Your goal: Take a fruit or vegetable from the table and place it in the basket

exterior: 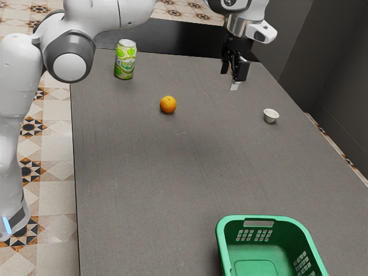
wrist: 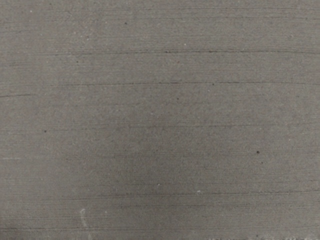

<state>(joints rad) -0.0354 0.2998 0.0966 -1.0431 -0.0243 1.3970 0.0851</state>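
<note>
- The gripper is black with an angular, jointed shape, above the table near its far corner at the exterior view's right; I cannot tell whether it is released, clenched or grasping something.
- The arm has smooth, rounded white links, with a dark grey ring around a pale round cap at one joint.
- The table is matt grey; the wrist view looks onto its surface, with thin, dark, nearly parallel scratches, fine specks and a small pale scuff.
- The bowl, small, white and round, widening toward its rim, stands near the table's edge at the exterior view's right.
- The orange, the fruit for the basket, is on the table: round, lightly mottled, well in from the edges, in the part toward the far edge, between the can and the bowl.
- The can is an upright cylinder with a silvery metal top and a lime-green and white printed side, near the table's far corner at the exterior view's left.
- The basket stands well apart from the orange, toward the near end of the table; it is green, with a rounded rim, rows of small openings in its walls and a pale grey patch at the rim.
- The floor has cream tiles with black and rust star patterns.
- The wall beside the table is dark and flat.
</note>
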